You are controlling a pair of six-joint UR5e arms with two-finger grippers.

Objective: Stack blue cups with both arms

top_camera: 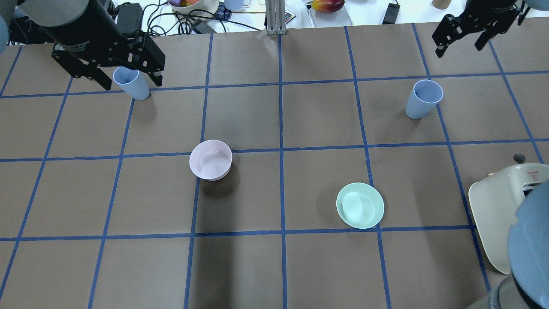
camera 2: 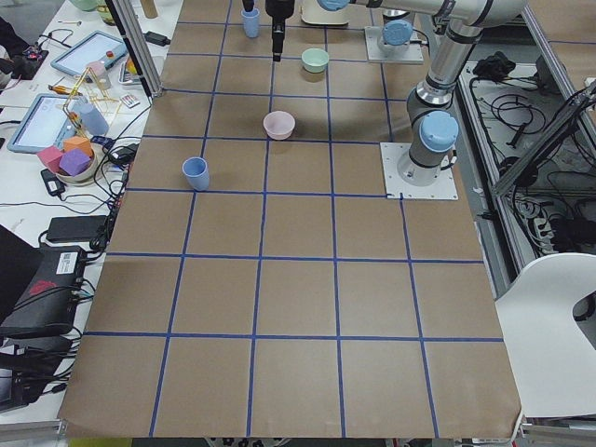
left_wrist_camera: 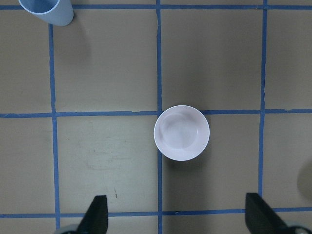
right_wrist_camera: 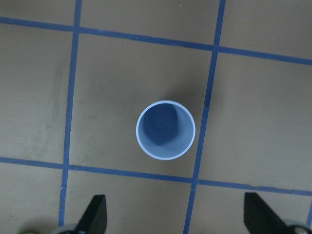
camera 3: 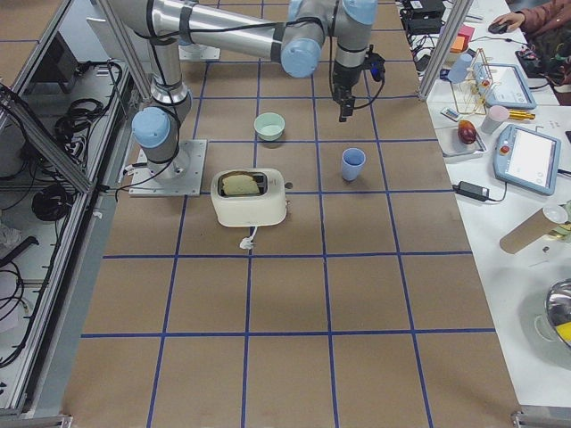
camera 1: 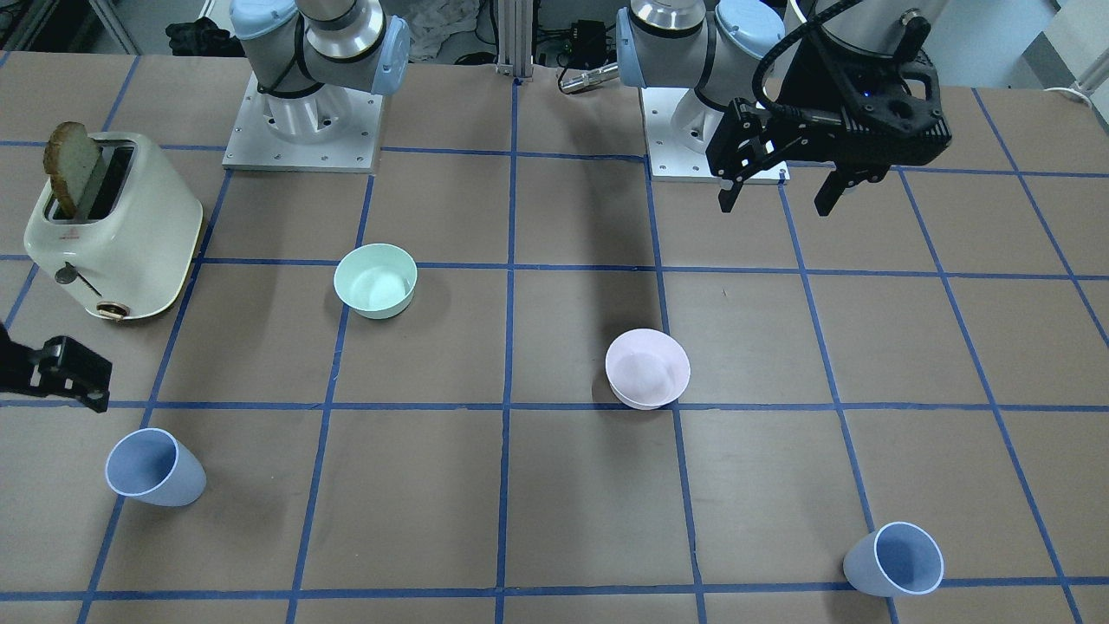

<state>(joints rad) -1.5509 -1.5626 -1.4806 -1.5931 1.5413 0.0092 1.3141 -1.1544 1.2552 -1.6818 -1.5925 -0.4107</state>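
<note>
Left gripper point(camera 1: 775, 206): fingers apart, upper right.
Right gripper point(top_camera: 459, 49): fingers apart (holding nothing), top right from overhead.
Lower-left blue cup point(camera 1: 154, 468): upright.
Lower-right blue cup point(camera 1: 897, 559): upright.

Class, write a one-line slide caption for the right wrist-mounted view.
Right gripper, open, looks down into an upright blue cup on the taped table.

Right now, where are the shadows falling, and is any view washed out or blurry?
Overhead exterior: a broad dark shadow runs from the pink bowl to the bottom edge; the strip along the top is washed out white. Exterior front-facing: a dark band reaches that bowl from the top. Right wrist-mounted: the blue cup is sharp, while the tips of the right gripper look soft.
</note>
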